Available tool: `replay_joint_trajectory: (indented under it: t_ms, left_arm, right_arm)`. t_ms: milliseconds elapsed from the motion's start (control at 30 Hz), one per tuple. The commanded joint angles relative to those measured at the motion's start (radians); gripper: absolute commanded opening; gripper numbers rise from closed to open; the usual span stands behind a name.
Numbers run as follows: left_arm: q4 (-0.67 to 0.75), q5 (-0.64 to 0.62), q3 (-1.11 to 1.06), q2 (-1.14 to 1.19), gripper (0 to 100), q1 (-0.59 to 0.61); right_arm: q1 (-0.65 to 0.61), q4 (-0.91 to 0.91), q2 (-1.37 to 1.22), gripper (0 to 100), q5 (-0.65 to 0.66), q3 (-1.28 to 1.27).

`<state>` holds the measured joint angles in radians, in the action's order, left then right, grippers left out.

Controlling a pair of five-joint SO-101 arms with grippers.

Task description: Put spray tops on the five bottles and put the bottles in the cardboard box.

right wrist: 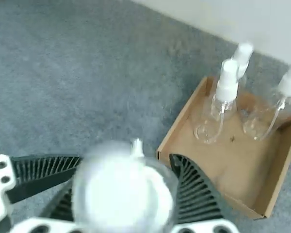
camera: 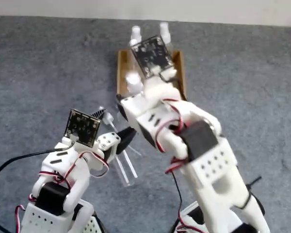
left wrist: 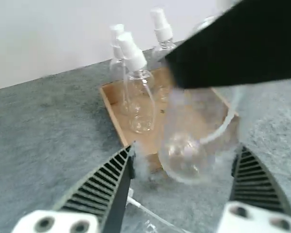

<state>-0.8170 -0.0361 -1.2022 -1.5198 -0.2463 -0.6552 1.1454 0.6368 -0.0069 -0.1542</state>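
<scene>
My right gripper (right wrist: 121, 194) is shut on a clear bottle (right wrist: 122, 187) with a white spray top, seen from above. In the left wrist view this bottle (left wrist: 184, 153) hangs above the carpet, in front of the cardboard box (left wrist: 111, 109). My left gripper (left wrist: 182, 187) is open just short of it, with one finger on each side and not touching. Three capped bottles (right wrist: 222, 99) stand in the box (right wrist: 242, 170). In the high view the box (camera: 122, 68) lies under the right arm, and my left gripper (camera: 121, 137) sits just before it.
Loose dip tubes of spray tops (camera: 125, 167) lie on the grey carpet beside the left arm; one of the tubes (left wrist: 153, 216) runs under my left gripper. A pale wall rises behind the box. Open carpet spreads to both sides.
</scene>
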Motion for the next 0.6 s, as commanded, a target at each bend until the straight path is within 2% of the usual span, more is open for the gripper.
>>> replay_joint_trajectory:
  t_ms: [0,367,567]
  left_arm:
    - [0.02,0.006,0.007,-0.004,25,0.016]
    - [0.02,0.006,-0.002,-0.013,24,0.025]
    - [0.026,0.005,-0.002,-0.007,12,0.163]
  right_arm:
    - [0.036,-0.004,0.054,0.3,0.02,-0.008]
    - [0.34,-0.219,-0.162,0.3,0.061,-0.039]
    - [0.404,-0.242,-0.265,0.3,0.063,-0.012]
